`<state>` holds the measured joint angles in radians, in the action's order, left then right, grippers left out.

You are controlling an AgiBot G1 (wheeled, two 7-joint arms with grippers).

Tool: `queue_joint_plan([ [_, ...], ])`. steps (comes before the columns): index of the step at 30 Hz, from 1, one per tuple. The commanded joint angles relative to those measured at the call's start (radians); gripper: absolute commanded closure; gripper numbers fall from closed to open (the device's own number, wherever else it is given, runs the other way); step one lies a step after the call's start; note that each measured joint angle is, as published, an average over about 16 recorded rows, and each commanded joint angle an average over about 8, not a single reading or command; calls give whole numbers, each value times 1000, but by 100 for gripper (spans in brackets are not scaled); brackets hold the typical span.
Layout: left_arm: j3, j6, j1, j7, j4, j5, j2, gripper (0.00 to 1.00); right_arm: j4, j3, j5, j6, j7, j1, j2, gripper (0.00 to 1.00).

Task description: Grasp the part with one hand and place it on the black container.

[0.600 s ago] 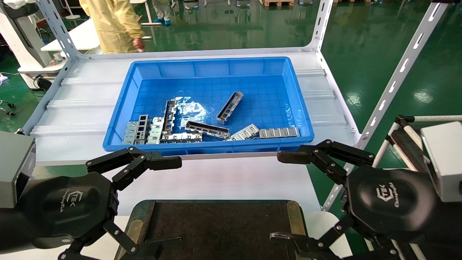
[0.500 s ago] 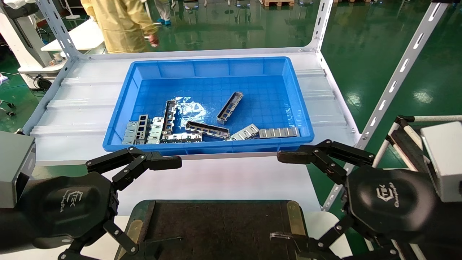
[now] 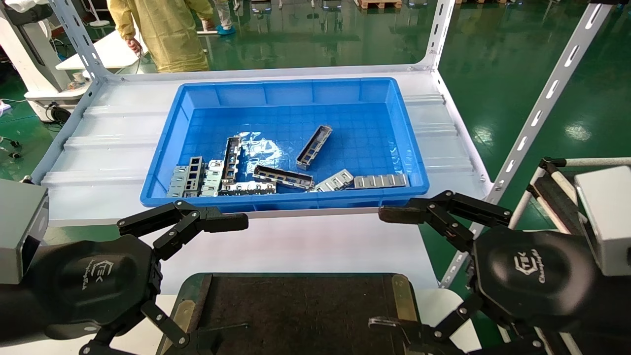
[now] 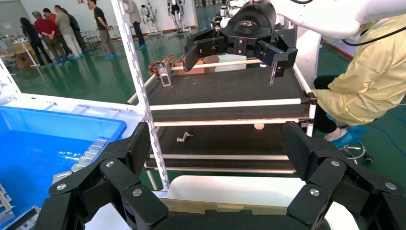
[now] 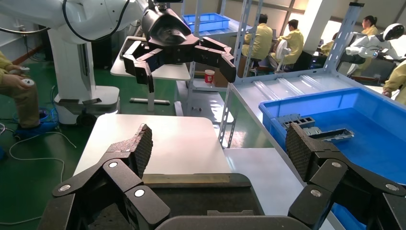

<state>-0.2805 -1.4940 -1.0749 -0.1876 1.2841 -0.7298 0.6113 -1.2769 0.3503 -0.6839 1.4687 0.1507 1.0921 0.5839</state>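
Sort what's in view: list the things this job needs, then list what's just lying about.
For the job:
- the part, lying among others in the blue bin
- the black container, nothing on it
- left gripper and right gripper, both open beside the container

Lying about:
- flat grey plates
- darker frame piece
- white shelf

shelf (image 3: 113, 148) holds the blue bin (image 3: 291, 88), beyond the fingertips | tabletop (image 3: 305, 244) holds the black container (image 3: 296, 305), between both fingers
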Motion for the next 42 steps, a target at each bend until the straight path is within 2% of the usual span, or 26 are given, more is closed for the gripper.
queue_joint_plan([
  [1,0,0,0,0,0,0,0,0,0,0,0,0,0,0,0,0],
  [27,0,4,0,1,-2,-3,1,0,0,0,0,0,0,0,0,0],
  [42,-25,79,-34,-5,-22,-80,38,0,1,0,0,0,0,0,0,0],
])
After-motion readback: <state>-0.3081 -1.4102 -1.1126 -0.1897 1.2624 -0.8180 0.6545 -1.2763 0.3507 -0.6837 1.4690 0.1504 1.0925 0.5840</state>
